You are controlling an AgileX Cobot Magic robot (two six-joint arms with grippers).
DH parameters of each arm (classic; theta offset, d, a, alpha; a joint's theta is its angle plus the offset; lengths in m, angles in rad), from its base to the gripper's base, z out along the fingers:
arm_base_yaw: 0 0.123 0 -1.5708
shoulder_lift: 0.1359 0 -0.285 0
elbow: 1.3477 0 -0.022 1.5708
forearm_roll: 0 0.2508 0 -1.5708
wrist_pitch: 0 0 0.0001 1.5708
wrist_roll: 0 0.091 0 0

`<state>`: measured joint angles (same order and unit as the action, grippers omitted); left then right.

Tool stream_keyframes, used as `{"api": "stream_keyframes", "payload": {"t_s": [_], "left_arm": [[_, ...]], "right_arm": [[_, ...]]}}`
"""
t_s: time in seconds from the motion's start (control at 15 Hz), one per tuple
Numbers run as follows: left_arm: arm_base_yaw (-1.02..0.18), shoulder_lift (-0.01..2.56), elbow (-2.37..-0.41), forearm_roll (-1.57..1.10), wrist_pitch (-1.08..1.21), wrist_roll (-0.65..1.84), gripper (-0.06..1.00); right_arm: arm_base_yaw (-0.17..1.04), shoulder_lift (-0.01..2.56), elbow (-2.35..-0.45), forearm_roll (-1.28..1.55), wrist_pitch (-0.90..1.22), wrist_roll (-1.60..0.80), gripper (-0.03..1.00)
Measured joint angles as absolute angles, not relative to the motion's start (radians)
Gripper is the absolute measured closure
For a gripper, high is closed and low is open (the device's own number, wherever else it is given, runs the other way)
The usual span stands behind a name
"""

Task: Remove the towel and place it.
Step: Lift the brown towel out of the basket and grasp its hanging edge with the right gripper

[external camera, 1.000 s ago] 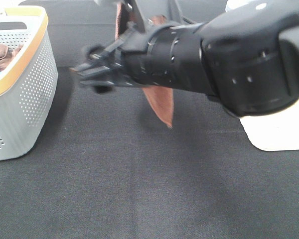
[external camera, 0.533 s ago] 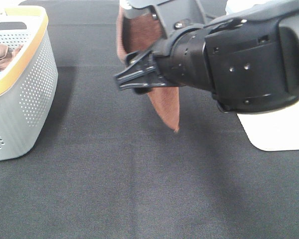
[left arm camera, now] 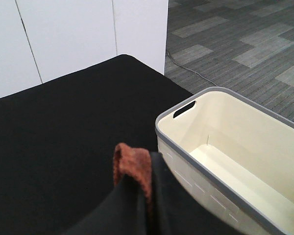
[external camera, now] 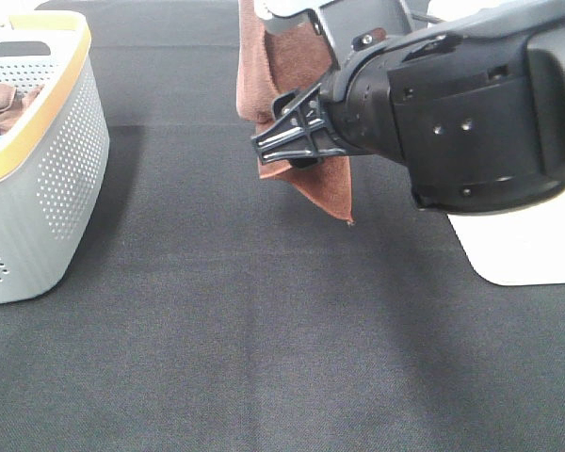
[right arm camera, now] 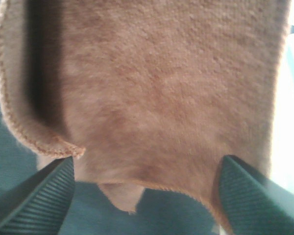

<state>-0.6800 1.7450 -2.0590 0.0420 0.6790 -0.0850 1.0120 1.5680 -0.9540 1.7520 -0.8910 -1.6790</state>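
Towel hangs in mid-air, far centre. Left, the grey basket sits well apart. Only the left wrist view shows my left gripper pinched tight on a fold of it, with the cream bin close by. My right gripper, jaws wide, faces it from the right. Towel and right gripper have slid right since a second ago.

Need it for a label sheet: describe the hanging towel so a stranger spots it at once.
Above the far middle of the dark table, a reddish-brown towel hangs in the air, its corner pointing down. The other brown cloth lies bunched in the perforated grey basket on the left.
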Motion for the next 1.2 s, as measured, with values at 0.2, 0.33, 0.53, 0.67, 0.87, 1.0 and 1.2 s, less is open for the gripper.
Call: {"api": "stream_keyframes", "payload": {"t_s": [0.2, 0.33, 0.53, 0.67, 0.87, 1.0, 1.2], "left_arm": [[-0.68, 1.778, -2.059, 0.042, 0.679, -0.083, 0.94], [-0.68, 1.787, -2.059, 0.042, 0.679, -0.082, 0.94], [-0.68, 1.787, -2.059, 0.045, 0.679, -0.082, 0.94], [-0.68, 1.787, -2.059, 0.078, 0.679, -0.082, 0.94], [-0.68, 1.787, -2.059, 0.096, 0.68, -0.082, 0.94], [-0.68, 1.787, -2.059, 0.108, 0.68, -0.082, 0.94], [-0.68, 1.787, -2.059, 0.129, 0.68, -0.082, 0.94]], "right_arm": [[1.012, 1.568, -0.954, 1.751, -0.738, -1.67, 0.2], [1.012, 1.581, -0.954, 1.75, -0.64, -1.642, 0.2], [1.012, 1.621, -0.954, 1.75, -0.605, -1.616, 0.2], [1.012, 1.621, -0.954, 1.75, -0.626, -1.606, 0.2], [1.012, 1.621, -0.949, 1.75, -0.653, -1.605, 0.2], [1.012, 1.621, -0.939, 1.75, -0.653, -1.605, 0.2], [1.012, 1.615, -0.851, 1.75, -0.669, -1.535, 0.2]]}}
